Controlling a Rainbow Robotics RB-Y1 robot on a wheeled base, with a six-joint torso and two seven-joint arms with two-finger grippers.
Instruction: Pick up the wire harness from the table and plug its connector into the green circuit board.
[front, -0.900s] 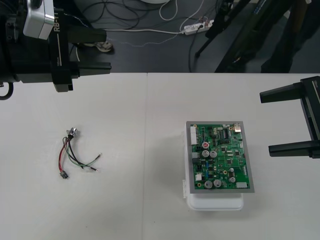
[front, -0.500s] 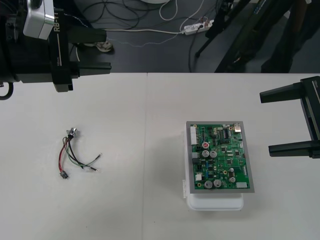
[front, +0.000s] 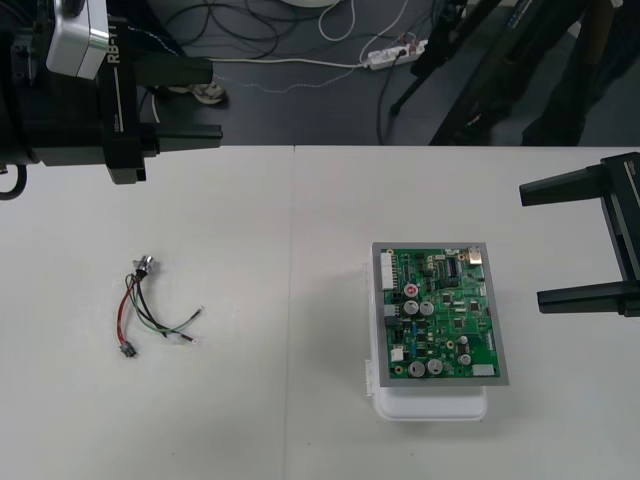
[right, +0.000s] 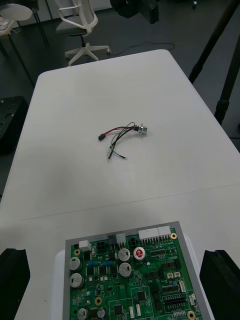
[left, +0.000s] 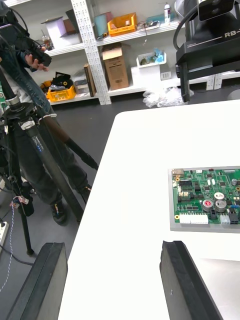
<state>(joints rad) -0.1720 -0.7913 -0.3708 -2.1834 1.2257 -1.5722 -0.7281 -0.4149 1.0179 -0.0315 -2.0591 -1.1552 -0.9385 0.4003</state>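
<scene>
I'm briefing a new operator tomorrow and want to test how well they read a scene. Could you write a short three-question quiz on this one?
1. True or false: the wire harness is plugged into the circuit board.
2. Which gripper is nearer the harness? A) the left gripper B) the right gripper C) both equally near
3. Fill in: both grippers' fingers stand ____ (open or shut).

Key: 1. False; it lies loose on the table, well apart from the board. 2. A. 3. Open.
</scene>
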